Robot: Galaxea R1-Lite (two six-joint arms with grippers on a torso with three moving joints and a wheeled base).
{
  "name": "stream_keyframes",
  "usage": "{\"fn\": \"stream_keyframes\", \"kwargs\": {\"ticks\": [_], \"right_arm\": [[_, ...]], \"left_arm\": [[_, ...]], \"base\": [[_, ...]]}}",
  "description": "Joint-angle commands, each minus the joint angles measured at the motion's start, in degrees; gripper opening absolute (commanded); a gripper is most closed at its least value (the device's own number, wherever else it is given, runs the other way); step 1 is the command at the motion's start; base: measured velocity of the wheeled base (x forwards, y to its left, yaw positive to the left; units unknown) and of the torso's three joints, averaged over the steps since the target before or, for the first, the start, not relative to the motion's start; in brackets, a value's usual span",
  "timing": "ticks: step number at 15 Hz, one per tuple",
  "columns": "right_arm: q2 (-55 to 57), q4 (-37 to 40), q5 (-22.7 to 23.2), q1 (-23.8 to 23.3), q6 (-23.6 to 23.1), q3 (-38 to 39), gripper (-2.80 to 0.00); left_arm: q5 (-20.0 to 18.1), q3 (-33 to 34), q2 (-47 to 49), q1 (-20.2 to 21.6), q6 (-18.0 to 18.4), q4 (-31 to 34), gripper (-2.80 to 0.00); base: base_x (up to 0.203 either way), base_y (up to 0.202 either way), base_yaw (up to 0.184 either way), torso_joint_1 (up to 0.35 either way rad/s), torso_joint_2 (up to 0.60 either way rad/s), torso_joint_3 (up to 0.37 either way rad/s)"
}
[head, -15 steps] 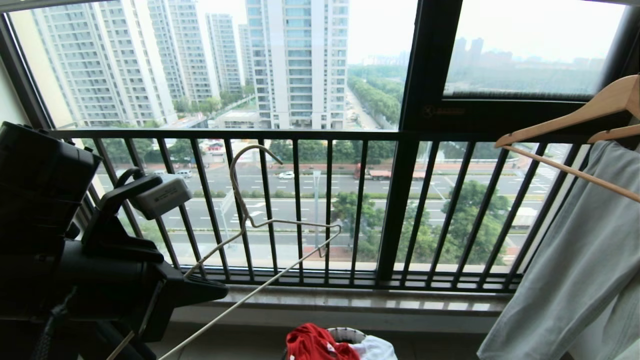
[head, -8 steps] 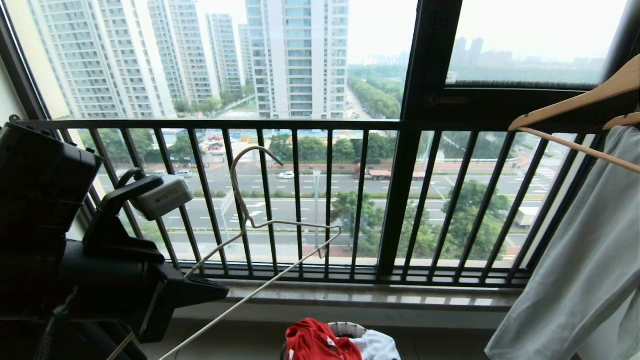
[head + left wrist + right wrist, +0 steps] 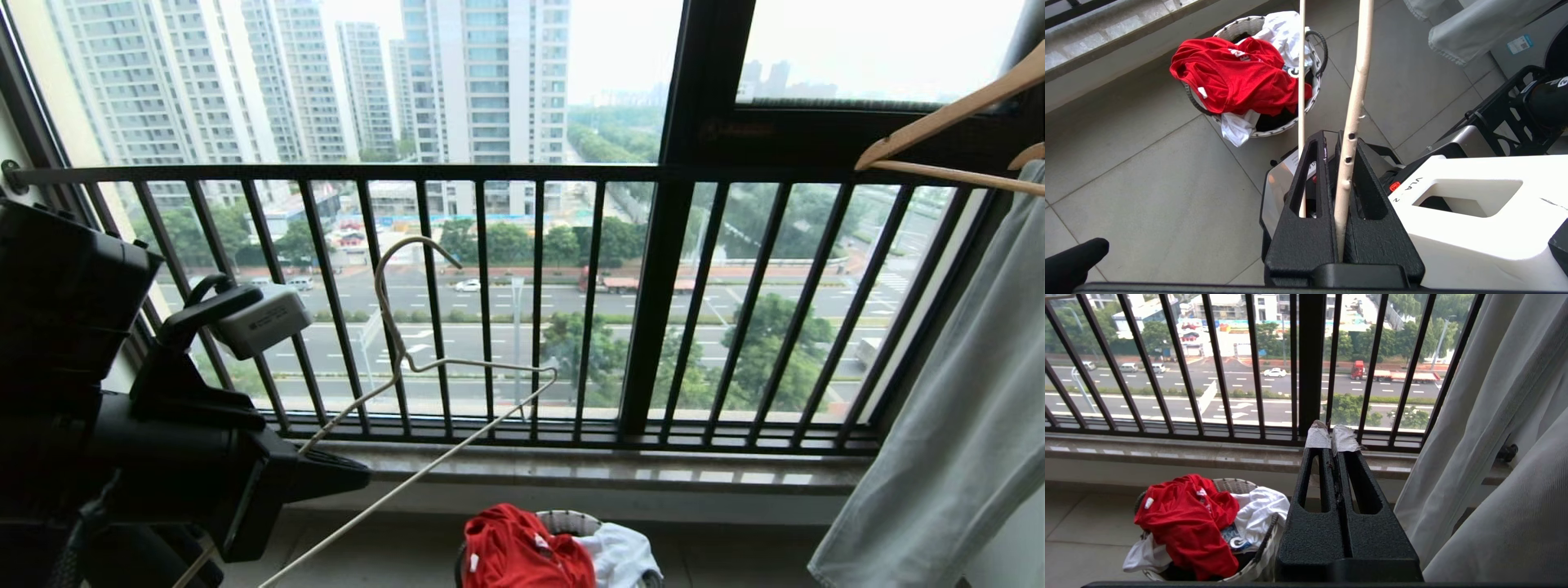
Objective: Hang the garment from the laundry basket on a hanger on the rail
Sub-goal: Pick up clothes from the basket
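The red garment point(image 3: 522, 551) lies heaped on top of the white woven laundry basket point(image 3: 563, 517) on the floor below the window. It also shows in the left wrist view as the garment point(image 3: 1237, 77) in the basket point(image 3: 1237, 25), and in the right wrist view as the garment point(image 3: 1184, 518) in the basket point(image 3: 1233, 484). My left gripper point(image 3: 343, 474), at the left, is shut on the sloping shoulder of the cream wire hanger point(image 3: 424, 469), whose hook points up. The hanger's shoulder point(image 3: 1355, 90) is pinched in my left gripper point(image 3: 1331, 136). My right gripper point(image 3: 1332, 435) is shut and holds nothing. The rail is out of view.
A black barred balcony railing point(image 3: 522, 173) and a stone sill point(image 3: 571, 467) run across behind the basket. Wooden hangers point(image 3: 939, 114) and a pale hanging garment point(image 3: 955, 408) fill the right side. A white T-shirt point(image 3: 1257, 510) lies in the basket beside the red one.
The whole head view has shifted: the railing and window sit higher in the picture and more of the basket shows, so the camera has dipped. The left gripper still holds the hanger the same way.
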Motion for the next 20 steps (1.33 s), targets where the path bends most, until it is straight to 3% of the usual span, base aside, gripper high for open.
{"fn": "stream_keyframes", "kwargs": {"ticks": [1,20], "right_arm": [[0.07,-0.01,0.0,-0.03,-0.01,0.0,-2.8],[0.07,-0.01,0.0,0.05,-0.01,0.0,-2.8]], "left_arm": [[-0.17,0.01,-0.03,0.0,-0.04,0.12,-2.8],[-0.87,0.54,-0.21,-0.09,-0.04,0.04,-2.8]], "base": [[0.0,0.0,0.0,-0.235,0.54,0.31],[0.0,0.0,0.0,-0.173,0.49,0.315]]}}
